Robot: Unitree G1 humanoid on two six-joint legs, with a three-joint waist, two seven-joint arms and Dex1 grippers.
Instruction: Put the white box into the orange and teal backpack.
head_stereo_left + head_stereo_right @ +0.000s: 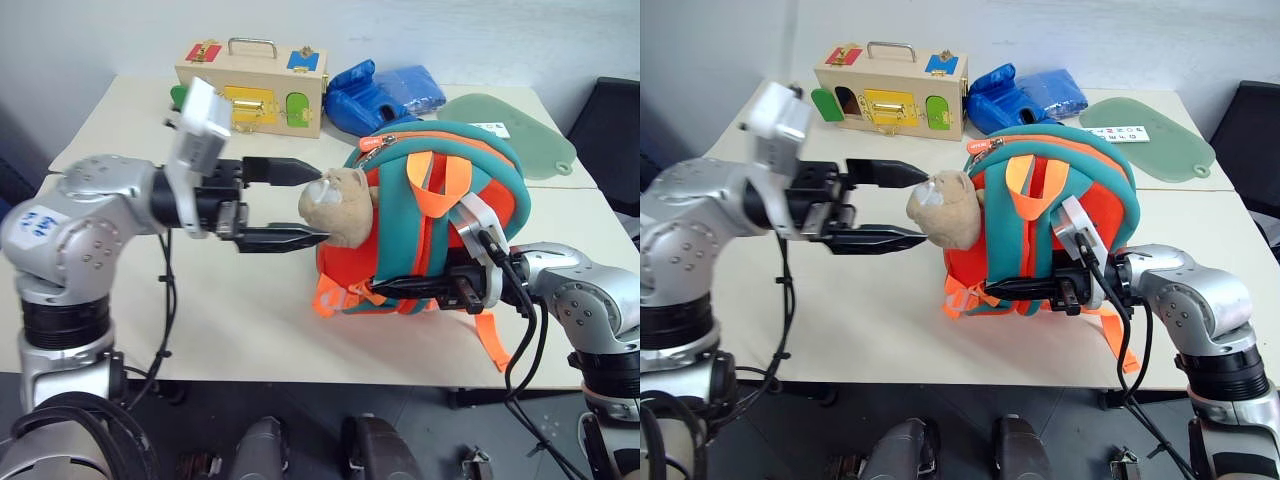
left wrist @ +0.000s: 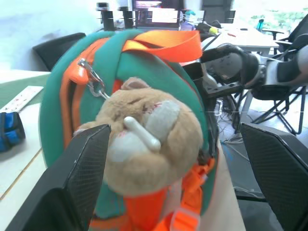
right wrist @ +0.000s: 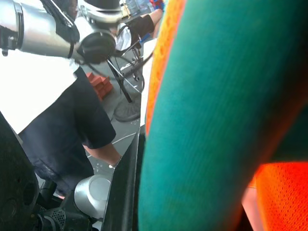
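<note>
The flat white box is still on the tabletop, behind the small orange backpack with teal edging and bright orange webbing straps [image 1: 430, 220]; the zip slider [image 1: 372, 143] sits at the top left of the arch, and whether the opening is zipped along its whole run you can't tell. Your judgement should be that the loading step is still to do, with checking or closing the zip and letting go to come after. Your left gripper [image 1: 312, 206] hangs wide open and empty, pointing right, its two black fingers above and below the tan plush bear head [image 1: 340, 205] on the pack's left face without clearly touching it. Your right gripper [image 1: 992, 287] is clamped tight on the pack's near lower edge, teal fabric pressed against its finger in the right wrist view, propping the pack upright on the white table [image 1: 250, 320]. The pack stands about mid-table, slightly right, bulging, straps facing you, loose orange webbing ends hanging at its base. At the far edge you've got a wooden box with coloured doors and a metal handle [image 1: 255, 95], blue boxing gloves [image 1: 385, 95] to its right, and a pale green flat board [image 1: 515, 130] far right. A person in dark shorts [image 3: 62, 130] stands past the table in the right wrist view.
</note>
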